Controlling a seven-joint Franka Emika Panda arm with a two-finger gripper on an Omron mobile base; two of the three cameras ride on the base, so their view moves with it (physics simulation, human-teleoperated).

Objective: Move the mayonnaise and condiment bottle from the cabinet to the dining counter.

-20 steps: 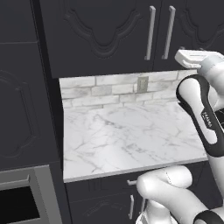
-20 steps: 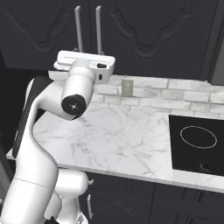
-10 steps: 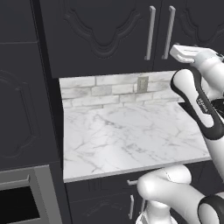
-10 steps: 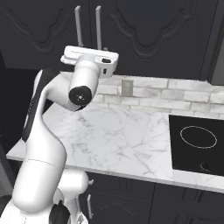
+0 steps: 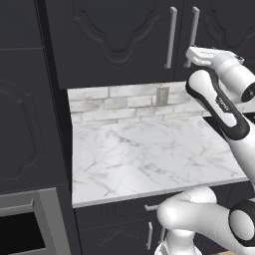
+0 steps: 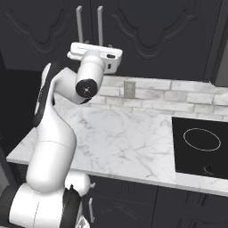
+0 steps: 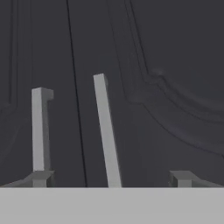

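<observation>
While the cabinet (image 5: 124,40) stood shut, presumably hiding jar and bottle, I held the gripper (image 7: 109,177) spread wide and empty before its right-hand bar handle (image 7: 106,131). That rigid, slick-looking bar seemed best gripped mid-length.

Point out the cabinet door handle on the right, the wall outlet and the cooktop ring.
right cabinet handle (image 7: 106,131), hand view, middle of the bar
wall outlet (image 6: 129,88), right base view, plate centre
cooktop ring (image 6: 220,141), right base view, ring's right edge
</observation>
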